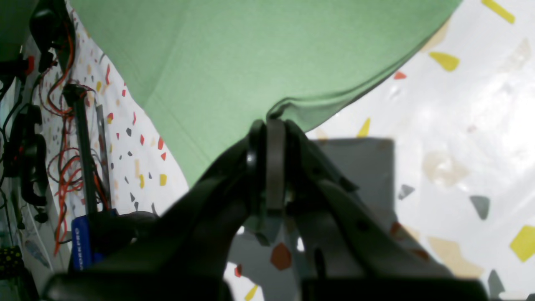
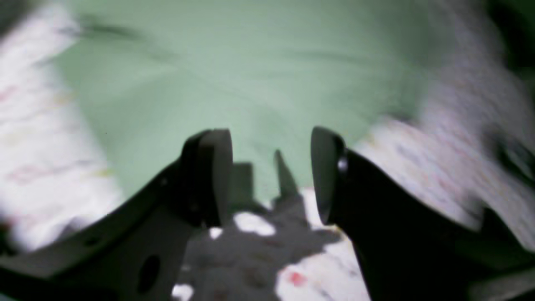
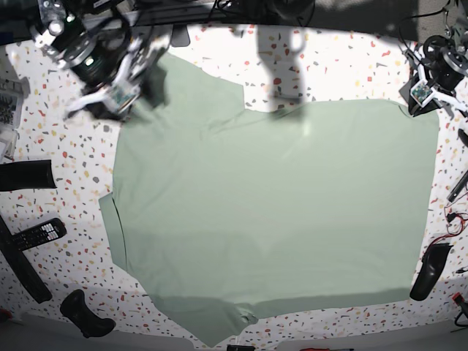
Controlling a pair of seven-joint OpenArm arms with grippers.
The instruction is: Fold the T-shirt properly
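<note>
Your left end effector (image 1: 267, 125) is clamped on the hem of the T-shirt (image 3: 270, 212), spread flat on the bench (image 3: 351, 66). The right end effector (image 2: 271, 171) gapes empty; pinch one layer, then lift evenly.

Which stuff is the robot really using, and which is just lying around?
Using:
shirt
left gripper, pinching the shirt's edge
right gripper, open over the shirt

Lying around:
remote
black handle
wires
</note>
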